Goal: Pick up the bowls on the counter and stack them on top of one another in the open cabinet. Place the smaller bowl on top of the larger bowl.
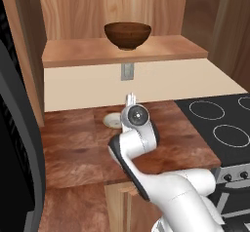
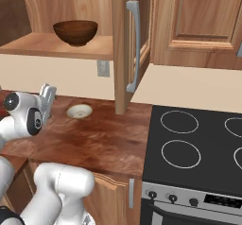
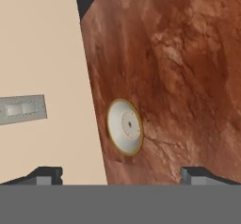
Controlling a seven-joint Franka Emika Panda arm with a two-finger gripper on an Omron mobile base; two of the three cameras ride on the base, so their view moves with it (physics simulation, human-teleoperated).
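Hovering my gripper (image 3: 120, 175) over the counter (image 1: 73, 148), fingers spread wide and holding nothing. The small white bowl (image 3: 124, 126) sits on the counter close to the back wall (image 3: 42, 53), between my two fingertips (image 3: 197, 173) in the hand view, not touched. The brown bowl (image 1: 127, 35) already stands upright on the cabinet shelf (image 1: 88, 55). A wall socket (image 3: 22, 109) is on the wall near the small bowl, stove (image 2: 198, 143) off to the right

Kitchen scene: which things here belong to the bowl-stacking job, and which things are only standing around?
Belong to the job:
larger bowl, on the cabinet shelf
smaller bowl, on the counter
gripper, open, near the smaller bowl

Only standing around:
stovetop
wall outlet
cabinet door, open
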